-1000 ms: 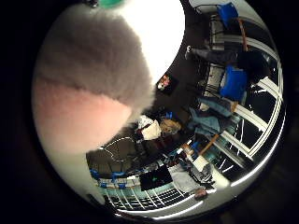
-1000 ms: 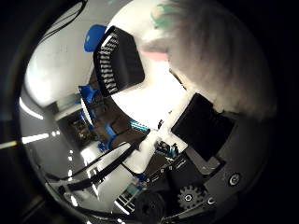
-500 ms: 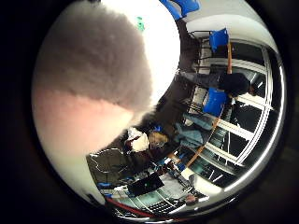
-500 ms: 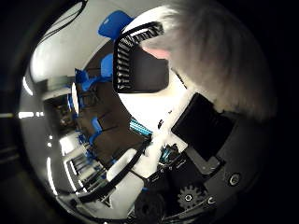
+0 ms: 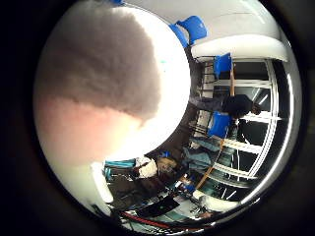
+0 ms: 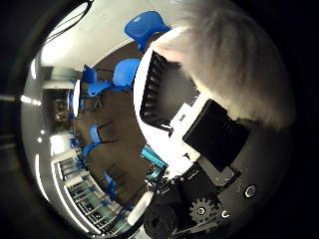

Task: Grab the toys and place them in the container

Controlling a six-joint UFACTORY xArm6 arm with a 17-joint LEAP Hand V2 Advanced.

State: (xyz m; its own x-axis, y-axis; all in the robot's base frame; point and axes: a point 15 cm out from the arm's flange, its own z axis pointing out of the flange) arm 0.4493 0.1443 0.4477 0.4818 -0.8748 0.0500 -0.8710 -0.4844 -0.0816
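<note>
Since a second ago the whole scene has swung round in both palm views, so the camera has moved with the hand; the black container (image 6: 159,99) sat further off beside the plush then and now lies closer in, its ribbed wall plain, on the white table (image 6: 149,64). The plush toy (image 5: 98,83) has stayed pressed against the palm all the while, and it fills about as much of the little finger side view as before.

That toy is grey fur above with a pale pink patch below, and it covers much of the little finger side view, so it sits very near the palm. In the thumb side view the same fur shows as a grey-white fuzzy mass above the container and against the hand's (image 6: 214,134) black and white parts. A black finger pad lies just beside the fur, touching or nearly touching it, and the fingers appear drawn in round the toy, holding it. How tightly they close cannot be told, since most of the fingers lie outside both views.

The container is open-topped, with nothing visible in the part that shows. Beyond the table stand blue chairs (image 6: 144,25) on a dark floor, well apart from the toy
</note>
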